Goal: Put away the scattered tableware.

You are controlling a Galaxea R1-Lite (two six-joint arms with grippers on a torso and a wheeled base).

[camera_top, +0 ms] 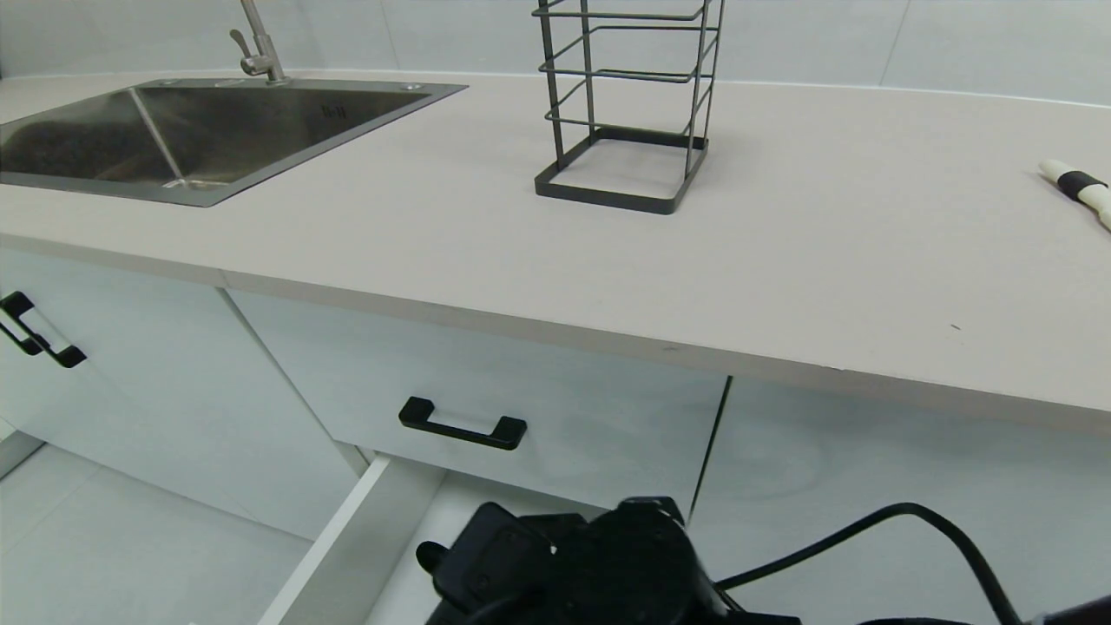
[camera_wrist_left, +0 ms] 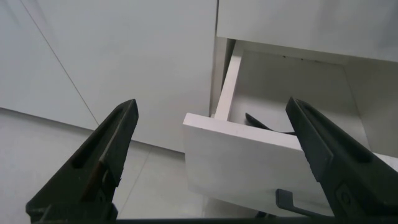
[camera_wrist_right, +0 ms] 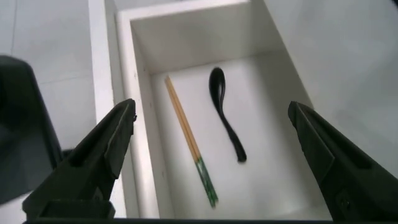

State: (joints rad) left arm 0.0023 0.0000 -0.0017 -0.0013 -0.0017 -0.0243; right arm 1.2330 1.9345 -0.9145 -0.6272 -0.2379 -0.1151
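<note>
The drawer (camera_wrist_right: 193,37) under the worktop (camera_top: 825,260) is pulled out. A black spoon (camera_wrist_right: 226,121) and a pair of chopsticks (camera_wrist_right: 189,142) lie side by side on its floor, near each other but not touching. The right gripper (camera_wrist_right: 211,109) hangs above them with its fingers wide apart and nothing in them. The left gripper (camera_wrist_left: 211,102) is out in front of the drawer, fingers wide apart too. On the worktop stand a wire rack (camera_top: 603,198) and a sink (camera_top: 260,113). A pale stick with a black band (camera_top: 1081,185) lies far to the right.

Chopsticks (camera_wrist_right: 189,143) and spoon (camera_wrist_right: 226,118) lie side by side in the drawer (camera_wrist_right: 186,34); rack (camera_top: 603,199) stands on the counter (camera_top: 825,260)
</note>
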